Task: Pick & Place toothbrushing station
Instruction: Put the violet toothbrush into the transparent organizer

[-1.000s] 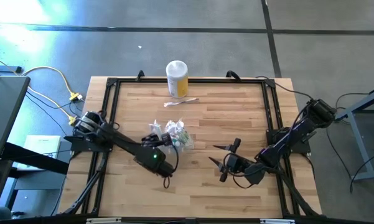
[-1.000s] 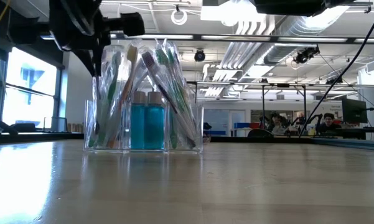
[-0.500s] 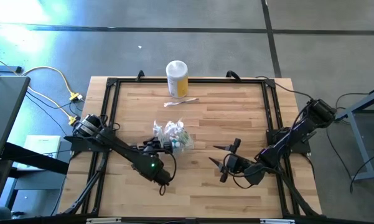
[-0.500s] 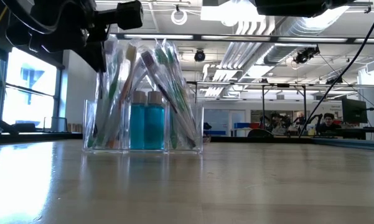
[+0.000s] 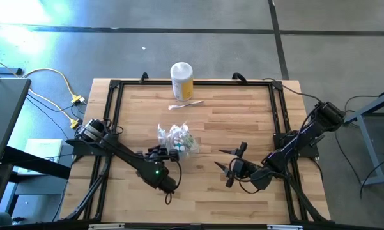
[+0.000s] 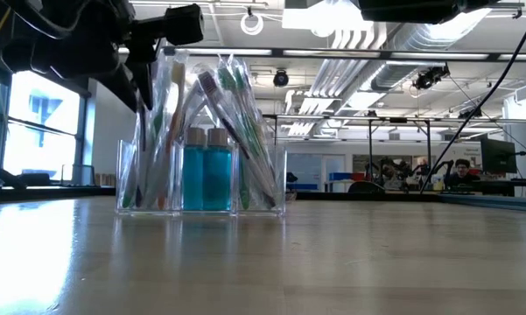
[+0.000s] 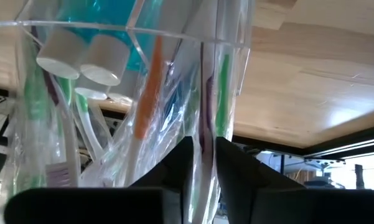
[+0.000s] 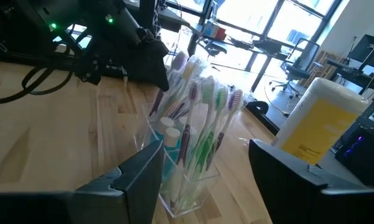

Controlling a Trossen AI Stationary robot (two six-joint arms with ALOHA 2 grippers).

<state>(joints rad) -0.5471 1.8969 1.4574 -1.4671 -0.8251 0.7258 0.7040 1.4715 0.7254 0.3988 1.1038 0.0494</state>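
Note:
The toothbrushing station (image 5: 177,139) is a clear plastic container holding wrapped toothbrushes and two blue bottles. It stands on its flat base mid-table (image 6: 201,157). My left gripper (image 5: 161,152) is at its near-left upper part, slanting down, fingers a narrow gap apart (image 7: 202,168). A wrapped toothbrush (image 7: 205,106) runs into that gap. My right gripper (image 5: 225,161) waits open to the station's right, facing it (image 8: 205,180). My left gripper has its two fingers (image 7: 174,168) on either side of a wrapped toothbrush's upper end (image 7: 203,140), coming slanting down from the near left. Whether the fingers touch the wrapping or the container's wall, I cannot tell. The station stands upright on the table.
A yellow jar with a white lid (image 5: 181,80) stands at the far edge, a small white item (image 5: 185,105) in front of it. A black frame (image 5: 115,89) runs around the wooden top. Bare wood lies near and right of the station.
My left arm has drawn back toward the table's near edge and sunk a little, its wrist rolling. The station has shifted very slightly on the table and stays upright on its base.

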